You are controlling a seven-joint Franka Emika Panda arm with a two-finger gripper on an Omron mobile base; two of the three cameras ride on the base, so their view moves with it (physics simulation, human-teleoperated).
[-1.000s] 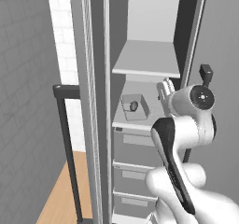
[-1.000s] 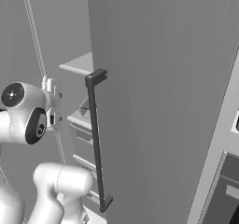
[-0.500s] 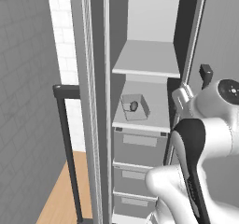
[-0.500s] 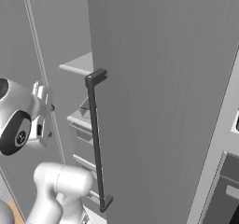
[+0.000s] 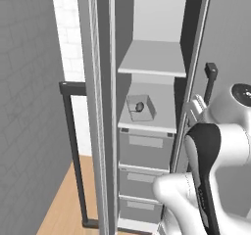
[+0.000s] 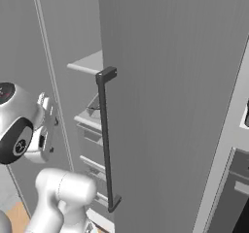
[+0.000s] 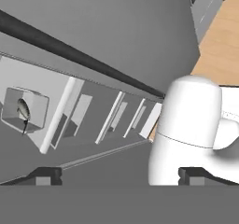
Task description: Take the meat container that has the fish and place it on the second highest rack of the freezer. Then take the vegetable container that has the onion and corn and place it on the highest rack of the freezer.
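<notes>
The freezer (image 5: 147,13) stands open. A small grey meat container (image 5: 140,107) with the dark fish (image 5: 139,106) in it sits on the second highest rack (image 5: 159,112), under the bare highest rack (image 5: 156,58). My gripper (image 5: 195,109) hangs to the right of that shelf, outside the cabinet and apart from the container. In the hand view the gripper (image 7: 120,176) is open, its fingertips (image 7: 44,176) spread wide with nothing held, and the container (image 7: 25,107) with the fish (image 7: 22,108) lies at far left. The onion and corn container is out of view.
Grey drawers (image 5: 144,148) stack below the shelves. A black bar handle (image 5: 74,146) hangs on the left door and another black handle (image 6: 106,140) on the right door panel (image 6: 170,81), close to my hand (image 6: 46,125). Wooden floor (image 5: 61,209) lies below left.
My arm has drawn back to the right, out of the freezer and away from the shelf. The fish container stays where it was on the second highest rack.
</notes>
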